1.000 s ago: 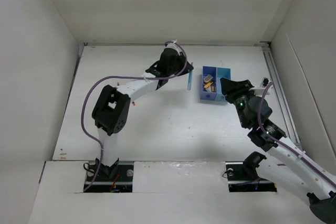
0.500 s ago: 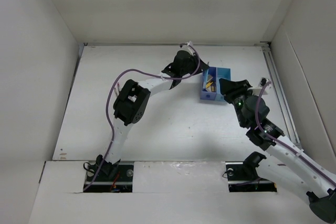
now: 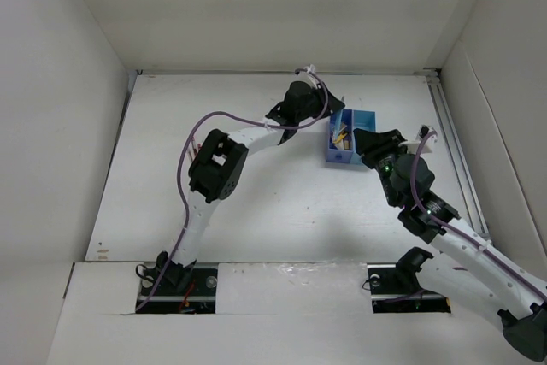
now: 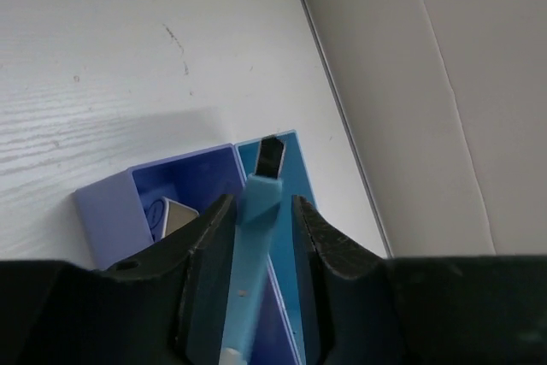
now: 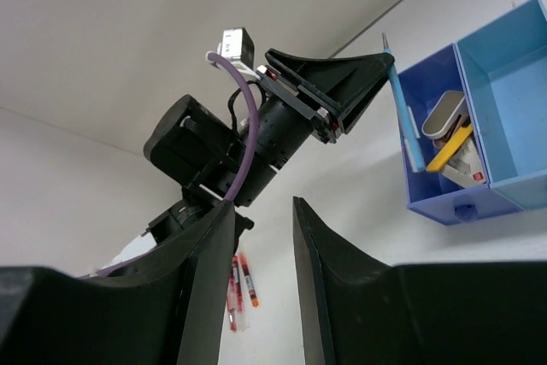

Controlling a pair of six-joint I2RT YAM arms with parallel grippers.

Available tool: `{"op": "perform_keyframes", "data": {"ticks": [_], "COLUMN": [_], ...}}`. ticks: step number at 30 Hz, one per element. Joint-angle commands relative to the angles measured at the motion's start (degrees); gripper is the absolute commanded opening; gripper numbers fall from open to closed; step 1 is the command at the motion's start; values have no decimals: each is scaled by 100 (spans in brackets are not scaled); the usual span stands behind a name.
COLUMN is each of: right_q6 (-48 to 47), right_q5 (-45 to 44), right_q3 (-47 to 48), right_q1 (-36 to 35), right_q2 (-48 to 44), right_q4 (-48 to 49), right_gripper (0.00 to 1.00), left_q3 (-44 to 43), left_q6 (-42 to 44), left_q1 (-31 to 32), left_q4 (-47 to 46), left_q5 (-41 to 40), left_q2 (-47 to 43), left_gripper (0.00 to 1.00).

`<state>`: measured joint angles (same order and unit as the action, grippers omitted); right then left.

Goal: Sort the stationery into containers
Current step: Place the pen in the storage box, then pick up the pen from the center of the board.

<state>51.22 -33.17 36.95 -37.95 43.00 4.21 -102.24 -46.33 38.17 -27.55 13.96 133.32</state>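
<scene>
The blue box (image 3: 366, 117) stands at the back right, with a darker and a lighter compartment. My left gripper (image 3: 332, 119) hangs over its left side. The light blue pen (image 4: 248, 271) stands between the jaws. It lies against the left finger, with a gap to the right finger, so the jaws are wider than the pen. In the right wrist view the pen (image 5: 403, 113) has its lower end down in the darker compartment of the box (image 5: 513, 185). My right gripper (image 3: 361, 138) is open and empty, just in front of the box.
The darker compartment holds a yellow-black piece (image 5: 449, 156) and a beige block (image 5: 443, 113). Red-and-white pens (image 5: 238, 292) lie on the table left of my left arm; they also show in the top view (image 3: 193, 146). The back wall and the right wall stand close to the box.
My left gripper has carried the light blue pen rightwards from beside the box to over it. The pen's end now sits in the darker compartment. The right gripper has edged slightly left.
</scene>
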Motion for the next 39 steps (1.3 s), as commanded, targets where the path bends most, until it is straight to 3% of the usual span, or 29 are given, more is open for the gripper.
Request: {"op": "perform_keyframes", "data": {"ticks": [1, 3, 7, 12, 17, 21, 25, 26, 27, 30, 35, 37, 39], "right_q6": [-33, -33, -86, -86, -86, -86, -191, -192, -192, -192, -244, -297, -297], "right_q5": [38, 38, 38, 91, 144, 301, 442, 504, 661, 873, 1470, 1524, 1524], "right_q3": [49, 49, 102, 102, 102, 154, 216, 286, 287, 436, 805, 867, 928], "right_q1": [-37, -37, -37, -37, -37, -37, -37, -37, -37, -37, -37, -37, -37], "right_q2": [-81, -82, -82, -29, -29, 32, 260, 331, 410, 744, 1413, 1649, 1833], "right_q4": [265, 265, 265, 265, 265, 265, 265, 265, 265, 265, 265, 265, 265], "right_gripper": [39, 39, 39, 39, 39, 39, 26, 18, 15, 9, 9, 9, 9], "left_q3": [-130, 10, 335, 862, 2161, 3172, 4605, 4851, 5288, 5749, 6031, 6031, 5751], "left_q6": [36, 36, 298, 729, 1151, 1266, 1003, 950, 889, 590, 247, -130, -349], "left_q1": [32, 85, 85, 85, 85, -20, -161, -231, -231, -284, -425, -495, -644], "left_q4": [-329, -444, -444, -278, -146, 478, 663, 846, 970, 1504, 1955, 2287, 2595], "left_q5": [178, 239, -50, -533, -1543, -2650, -3538, -3766, -4282, -4761, -4762, -4762, -4639], "left_q2": [-60, -113, -560, -1472, -2537, -3459, -4567, -5004, -5208, -5832, -5993, -5644, -5388], "left_gripper": [30, 44, 53, 53, 53, 53, 48, 46, 45, 44, 44, 44, 37]}}
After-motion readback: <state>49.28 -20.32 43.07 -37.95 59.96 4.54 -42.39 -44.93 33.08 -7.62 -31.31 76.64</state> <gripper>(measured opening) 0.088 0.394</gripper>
